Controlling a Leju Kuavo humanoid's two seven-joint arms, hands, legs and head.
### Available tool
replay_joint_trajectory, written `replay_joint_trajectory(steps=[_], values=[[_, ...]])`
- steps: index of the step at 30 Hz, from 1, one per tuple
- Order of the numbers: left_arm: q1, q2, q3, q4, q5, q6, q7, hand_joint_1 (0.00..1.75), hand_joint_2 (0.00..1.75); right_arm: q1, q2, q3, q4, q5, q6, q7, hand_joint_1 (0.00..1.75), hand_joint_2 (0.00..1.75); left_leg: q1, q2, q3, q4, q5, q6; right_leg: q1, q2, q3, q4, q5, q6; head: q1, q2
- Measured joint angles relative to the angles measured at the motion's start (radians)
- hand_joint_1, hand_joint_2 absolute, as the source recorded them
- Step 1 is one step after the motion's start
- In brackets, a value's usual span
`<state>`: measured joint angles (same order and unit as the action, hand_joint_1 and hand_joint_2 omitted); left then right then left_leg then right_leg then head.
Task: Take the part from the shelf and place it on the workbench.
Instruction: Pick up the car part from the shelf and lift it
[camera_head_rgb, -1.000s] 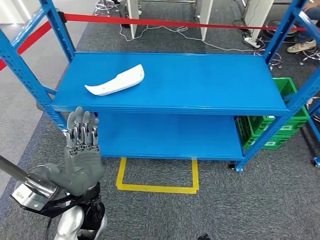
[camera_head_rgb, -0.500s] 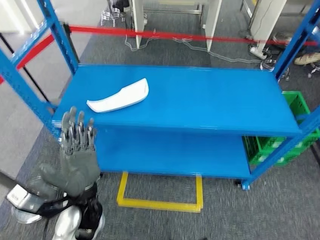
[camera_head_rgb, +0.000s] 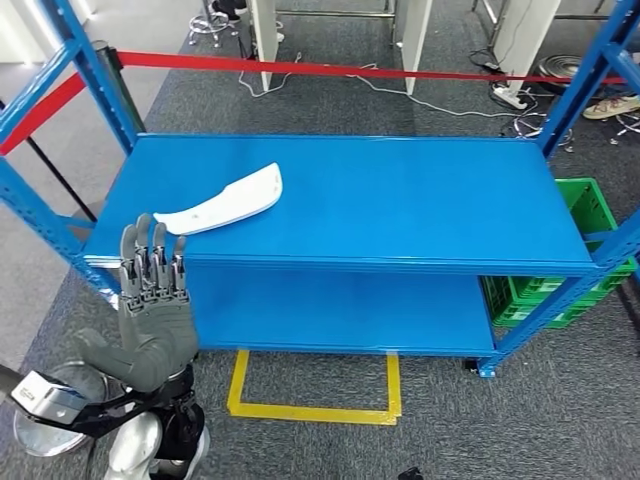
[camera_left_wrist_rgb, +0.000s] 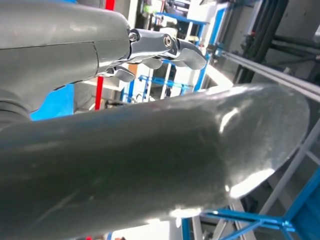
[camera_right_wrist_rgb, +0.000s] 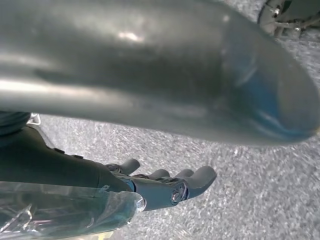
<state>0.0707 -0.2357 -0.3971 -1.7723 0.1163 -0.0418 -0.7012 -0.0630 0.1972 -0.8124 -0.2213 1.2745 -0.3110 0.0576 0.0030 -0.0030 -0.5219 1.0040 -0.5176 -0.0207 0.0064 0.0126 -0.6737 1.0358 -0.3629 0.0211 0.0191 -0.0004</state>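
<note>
Lying flat on the top deck of the blue shelf (camera_head_rgb: 392, 200), the white part (camera_head_rgb: 219, 202) is sitting toward the deck's nine o'clock end, its wider end pointing to about two o'clock and its thin tip to about eight o'clock. Nothing is touching it.

The left hand (camera_head_rgb: 155, 300) is hovering in front of the shelf's front edge, at about seven o'clock from the part and near it but apart. It is showing its palm to the head camera, fingers (camera_head_rgb: 153, 258) pointing up toward twelve o'clock, held straight and slightly spread, with nothing in them. In the left wrist view the same hand (camera_left_wrist_rgb: 113, 100) is reaching out with the thick thumb (camera_left_wrist_rgb: 181, 150) across the foreground and the fingers (camera_left_wrist_rgb: 166, 47) extended past it, empty, with blue shelf posts blurred behind.

The right hand (camera_right_wrist_rgb: 158, 150) is appearing in the right wrist view over grey carpet (camera_right_wrist_rgb: 256, 190), its fingers (camera_right_wrist_rgb: 177, 182) stretched out loosely and holding nothing.

A lower deck is running under the top one. On the carpet in front of the shelf, a yellow tape rectangle (camera_head_rgb: 313, 410) is marking the floor at about six o'clock. A green crate (camera_head_rgb: 573, 245) is sitting by the shelf's three o'clock end. A red barrier tape (camera_head_rgb: 340, 70) is stretching behind the shelf at twelve o'clock, with white cables (camera_head_rgb: 423, 95) trailing on the floor beyond it.
</note>
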Motion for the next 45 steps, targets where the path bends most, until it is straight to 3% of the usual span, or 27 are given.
replay_joint_trajectory(steps=[2, 4, 7, 8, 9, 10, 12, 14, 17, 19, 20, 22, 23, 24, 25, 26, 28, 29, 31, 34, 35, 37, 39, 40, 41, 43, 45], values=[[0.0, 0.0, -0.001, 0.0, 0.001, 0.0, 0.0, 0.0, 0.0, 0.001, 0.0, 0.0, 0.0, 0.0, 0.0, 0.0, 0.0, 0.0, 0.001, -0.001, 0.0, -0.007, 0.016, 0.01, -0.001, -0.002, -0.001, -0.004, 0.003, 0.013, 0.0, 0.0], [0.0, -0.001, -0.002, 0.001, 0.003, 0.0, 0.0, 0.0, 0.0, 0.001, 0.0, -0.001, 0.0, -0.001, 0.0, 0.001, 0.0, 0.0, 0.004, 0.0, 0.004, -0.014, 0.028, 0.02, -0.003, -0.003, -0.016, 0.029, -0.022, 0.025, 0.005, 0.0], [-0.001, -0.001, -0.005, 0.002, 0.005, 0.002, 0.0, 0.0, 0.0, 0.002, 0.0, -0.002, 0.0, -0.002, 0.0, 0.002, 0.0, 0.0, 0.005, 0.002, 0.006, -0.016, 0.029, 0.027, -0.007, -0.004, -0.094, 0.21, -0.113, 0.039, 0.01, 0.0], [-0.001, 0.0, -0.005, 0.003, 0.006, 0.002, 0.0, 0.0, 0.0, 0.003, 0.0, -0.004, 0.0, -0.003, 0.0, 0.002, 0.0, 0.0, 0.005, 0.002, 0.007, -0.016, 0.027, 0.027, -0.008, -0.004, -0.116, 0.26, -0.129, 0.043, 0.01, 0.0], [-0.001, 0.0, -0.006, 0.003, 0.006, 0.003, 0.0, 0.0, 0.0, 0.003, 0.0, -0.005, 0.0, -0.003, 0.0, 0.003, 0.0, 0.0, 0.006, 0.001, 0.009, -0.015, 0.025, 0.026, -0.01, -0.004, -0.122, 0.274, -0.127, 0.045, 0.01, 0.0], [-0.001, 0.0, -0.006, 0.004, 0.006, 0.003, 0.0, 0.0, 0.0, 0.004, 0.0, -0.006, 0.0, -0.003, 0.0, 0.003, 0.0, 0.0, 0.007, 0.0, 0.012, -0.015, 0.022, 0.025, -0.012, -0.005, -0.108, 0.249, -0.107, 0.047, 0.01, 0.0], [-0.002, 0.0, -0.008, 0.004, 0.007, 0.004, 0.0, 0.0, 0.0, 0.003, 0.0, -0.008, 0.001, -0.004, 0.0, 0.003, 0.0, 0.0, 0.009, -0.002, 0.022, -0.014, 0.011, 0.016, -0.017, -0.005, -0.039, 0.123, -0.051, 0.051, 0.01, 0.0], [-0.002, 0.0, -0.01, 0.004, 0.009, 0.009, 0.0, 0.0, 0.0, 0.002, 0.002, -0.008, 0.001, -0.004, 0.001, 0.003, 0.0, 0.0, 0.006, -0.004, 0.028, -0.013, 0.001, 0.004, -0.018, -0.003, 0.015, 0.027, -0.033, 0.044, 0.01, 0.0], [-0.003, 0.001, -0.012, 0.005, 0.012, 0.021, 0.0, 0.0, 0.0, 0.0, 0.004, -0.009, 0.002, -0.002, 0.001, 0.004, 0.0, 0.0, 0.005, -0.004, 0.033, -0.018, -0.005, -0.009, -0.015, -0.001, 0.026, 0.011, -0.047, 0.019, 0.006, 0.0], [-0.003, 0.001, -0.013, 0.004, 0.013, 0.026, 0.0, 0.0, 0.0, 0.0, 0.004, -0.01, 0.002, 0.001, 0.0, 0.004, 0.0, 0.0, 0.007, -0.003, 0.024, 0.01, -0.025, -0.018, -0.016, -0.001, 0.033, 0.009, -0.053, 0.005, 0.003, 0.0], [-0.003, 0.001, -0.013, 0.004, 0.014, 0.026, 0.0, 0.0, 0.0, -0.001, 0.004, -0.01, 0.002, 0.002, 0.0, 0.004, 0.0, 0.0, 0.007, -0.003, 0.0, 0.056, -0.047, -0.021, -0.017, -0.002, 0.038, 0.007, -0.056, 0.0, 0.0, 0.0], [-0.003, 0.002, -0.013, 0.004, 0.014, 0.026, 0.0, 0.0, 0.0, -0.003, 0.004, -0.01, 0.002, 0.003, 0.0, 0.004, 0.0, 0.0, 0.006, -0.003, -0.081, 0.195, -0.099, -0.023, -0.017, -0.003, 0.043, 0.007, -0.061, -0.007, -0.003, 0.0], [-0.003, 0.002, -0.013, 0.004, 0.016, 0.025, 0.0, 0.0, 0.0, -0.003, 0.004, -0.01, 0.002, 0.004, 0.0, 0.004, 0.0, 0.0, 0.006, -0.003, -0.121, 0.253, -0.111, -0.022, -0.016, -0.003, 0.045, 0.007, -0.063, -0.009, -0.003, 0.0], [-0.003, 0.003, -0.012, 0.004, 0.019, 0.023, 0.0, 0.0, 0.0, -0.003, 0.004, -0.01, 0.002, 0.004, 0.0, 0.004, 0.0, 0.0, 0.006, -0.003, -0.147, 0.28, -0.103, -0.021, -0.016, -0.003, 0.048, 0.007, -0.066, -0.01, -0.003, 0.0], [-0.003, 0.003, -0.012, 0.004, 0.023, 0.021, 0.0, 0.0, 0.0, -0.003, 0.004, -0.01, 0.002, 0.005, 0.0, 0.004, 0.0, 0.0, 0.006, -0.002, -0.153, 0.27, -0.075, -0.019, -0.016, -0.002, 0.052, 0.007, -0.068, -0.009, -0.003, 0.0], [-0.003, 0.003, -0.012, 0.004, 0.027, 0.017, 0.0, 0.0, 0.0, -0.003, 0.004, -0.011, 0.002, 0.006, 0.0, 0.004, 0.0, 0.0, 0.006, -0.002, -0.142, 0.225, -0.033, -0.016, -0.016, 0.0, 0.057, 0.007, -0.071, -0.008, -0.003, 0.0], [-0.003, 0.002, -0.011, 0.004, 0.03, 0.01, 0.0, 0.0, 0.0, -0.003, 0.004, -0.011, 0.002, 0.008, 0.001, 0.004, 0.0, 0.0, 0.006, -0.002, -0.096, 0.099, 0.046, -0.01, -0.014, 0.003, 0.064, 0.009, -0.077, -0.001, -0.004, 0.0], [-0.003, 0.002, -0.011, 0.004, 0.031, 0.007, 0.0, 0.0, 0.0, -0.003, 0.004, -0.011, 0.002, 0.009, 0.001, 0.004, 0.0, 0.0, 0.006, -0.002, -0.078, 0.052, 0.064, -0.007, -0.012, 0.004, 0.065, 0.011, -0.08, 0.004, -0.004, 0.0], [-0.003, 0.002, -0.011, 0.004, 0.036, 0.002, 0.0, 0.0, 0.0, -0.003, 0.004, -0.011, 0.002, 0.01, 0.002, 0.004, 0.0, 0.0, 0.004, -0.004, -0.067, 0.013, 0.066, 0.0, -0.009, 0.004, 0.063, 0.009, -0.082, 0.016, -0.002, 0.0], [-0.003, 0.0, -0.01, 0.004, 0.046, 0.0, 0.009, 0.0, 0.0, -0.002, 0.004, -0.013, 0.002, 0.01, 0.002, 0.004, 0.0, 0.0, 0.007, -0.006, -0.064, 0.008, 0.068, 0.017, -0.011, 0.001, 0.057, 0.023, -0.096, 0.033, 0.003, 0.0], [-0.003, 0.0, -0.01, 0.005, 0.048, 0.001, 0.014, 0.0, 0.0, -0.002, 0.004, -0.014, 0.002, 0.01, 0.002, 0.004, 0.0, 0.0, 0.009, -0.005, -0.062, 0.006, 0.068, 0.021, -0.011, -0.001, 0.04, 0.058, -0.118, 0.037, 0.005, 0.0], [-0.003, 0.0, -0.008, 0.008, 0.052, 0.004, 0.02, 0.0, 0.0, -0.002, 0.004, -0.016, 0.002, 0.009, 0.002, 0.004, 0.0, 0.0, 0.007, -0.004, -0.06, 0.005, 0.066, 0.027, -0.012, -0.003, -0.019, 0.181, -0.178, 0.042, 0.009, 0.0], [-0.003, 0.0, -0.007, 0.011, 0.058, 0.002, 0.022, 0.0, 0.0, -0.001, 0.004, -0.019, 0.002, 0.007, 0.002, 0.005, 0.0, 0.0, 0.005, -0.004, -0.058, 0.006, 0.063, 0.03, -0.012, -0.003, -0.068, 0.274, -0.203, 0.044, 0.009, 0.0], [-0.003, 0.0, -0.007, 0.012, 0.061, -0.001, 0.022, 0.0, 0.0, -0.001, 0.004, -0.021, 0.002, 0.007, 0.002, 0.005, 0.0, 0.0, 0.005, -0.004, -0.056, 0.006, 0.061, 0.03, -0.012, -0.003, -0.069, 0.27, -0.188, 0.044, 0.009, 0.0], [-0.003, 0.0, -0.007, 0.012, 0.062, -0.005, 0.021, 0.0, 0.0, -0.001, 0.004, -0.023, 0.002, 0.007, 0.002, 0.006, 0.0, 0.0, 0.005, -0.005, -0.051, 0.006, 0.059, 0.029, -0.013, -0.004, -0.05, 0.226, -0.155, 0.044, 0.009, 0.0], [-0.003, 0.0, -0.007, 0.013, 0.062, -0.011, 0.018, 0.0, 0.0, -0.002, 0.004, -0.025, 0.002, 0.007, 0.002, 0.006, 0.0, 0.0, 0.004, -0.006, -0.042, 0.007, 0.051, 0.022, -0.013, -0.004, 0.017, 0.09, -0.091, 0.041, 0.009, 0.0], [-0.003, 0.0, -0.008, 0.013, 0.061, -0.014, 0.014, 0.0, 0.0, -0.004, 0.004, -0.026, 0.002, 0.008, 0.003, 0.006, 0.0, 0.0, 0.001, -0.007, -0.039, 0.008, 0.047, 0.012, -0.012, -0.002, 0.056, 0.016, -0.072, 0.033, 0.007, 0.0]])
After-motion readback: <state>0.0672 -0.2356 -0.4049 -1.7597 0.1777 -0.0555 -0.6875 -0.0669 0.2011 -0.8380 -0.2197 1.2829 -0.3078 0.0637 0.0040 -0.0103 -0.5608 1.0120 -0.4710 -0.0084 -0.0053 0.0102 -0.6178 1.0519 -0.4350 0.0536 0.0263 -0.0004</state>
